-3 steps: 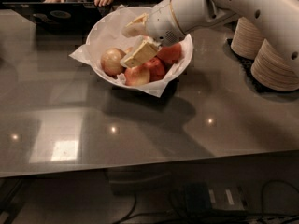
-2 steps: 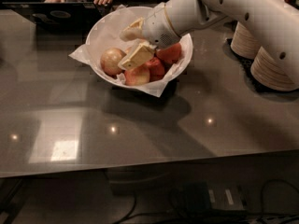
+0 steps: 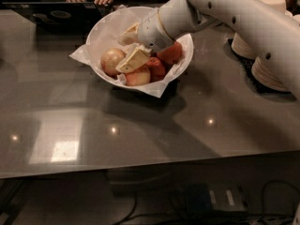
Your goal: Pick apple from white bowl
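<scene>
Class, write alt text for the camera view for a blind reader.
A two-finger tool on a white robot arm hangs open inside a wide white paper-lined bowl on a dark table, beside a round yellowish-tan apple among redder apples. Stacked beige plates sit nearby.

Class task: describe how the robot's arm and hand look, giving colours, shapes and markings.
The arm is smooth, white and tubular, with small dark dots along it. A rounded white wrist leads to the hand, over the bowl, with two flat cream fingers.
</scene>
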Controlling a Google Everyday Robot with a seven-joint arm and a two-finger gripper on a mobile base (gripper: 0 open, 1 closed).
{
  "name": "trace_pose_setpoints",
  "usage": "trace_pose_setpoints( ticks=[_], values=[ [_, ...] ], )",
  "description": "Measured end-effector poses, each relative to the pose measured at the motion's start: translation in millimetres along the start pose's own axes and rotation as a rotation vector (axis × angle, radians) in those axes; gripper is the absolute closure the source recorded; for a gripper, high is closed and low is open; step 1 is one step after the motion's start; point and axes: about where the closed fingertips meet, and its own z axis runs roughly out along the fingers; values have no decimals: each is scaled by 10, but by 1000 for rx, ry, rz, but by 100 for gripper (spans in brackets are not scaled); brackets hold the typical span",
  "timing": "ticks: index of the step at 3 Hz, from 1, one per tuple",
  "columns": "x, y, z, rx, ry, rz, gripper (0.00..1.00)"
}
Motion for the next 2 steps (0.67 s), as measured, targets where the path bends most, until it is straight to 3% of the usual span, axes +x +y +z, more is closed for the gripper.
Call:
trace_pose_setpoints(
  ticks=[2],
  values=[
    [-68, -20, 173, -38, 7, 2, 42]
  ],
)
